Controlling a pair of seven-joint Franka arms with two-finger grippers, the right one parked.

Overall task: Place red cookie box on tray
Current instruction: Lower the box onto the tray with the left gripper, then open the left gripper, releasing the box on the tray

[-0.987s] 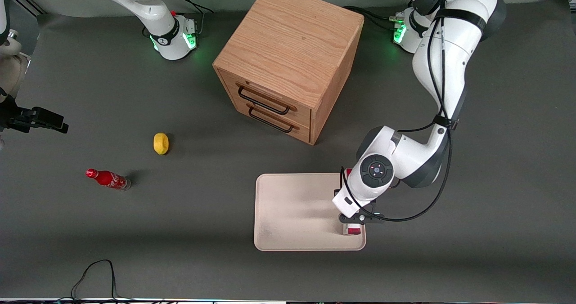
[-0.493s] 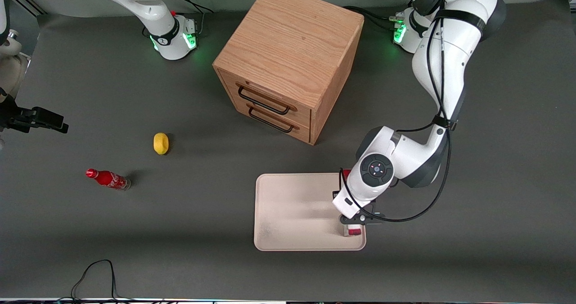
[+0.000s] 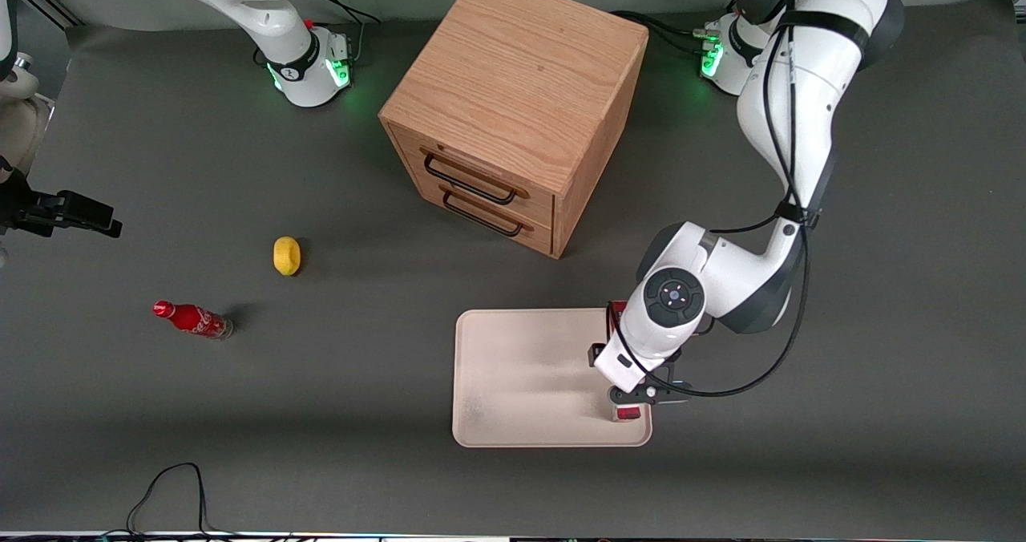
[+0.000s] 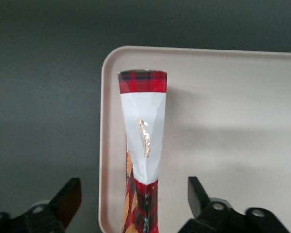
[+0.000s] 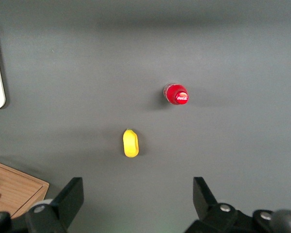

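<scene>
Red cookie box (image 4: 142,145) on-edge on tray (image 4: 233,121), hand (image 4: 133,204) above (fingers apart).

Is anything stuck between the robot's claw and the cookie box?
No. The gripper is open just above the cookie box, one finger on each side with gaps, and nothing lies between them. The box stands on a thin edge on the tray, near its rim at the working arm's end.
</scene>
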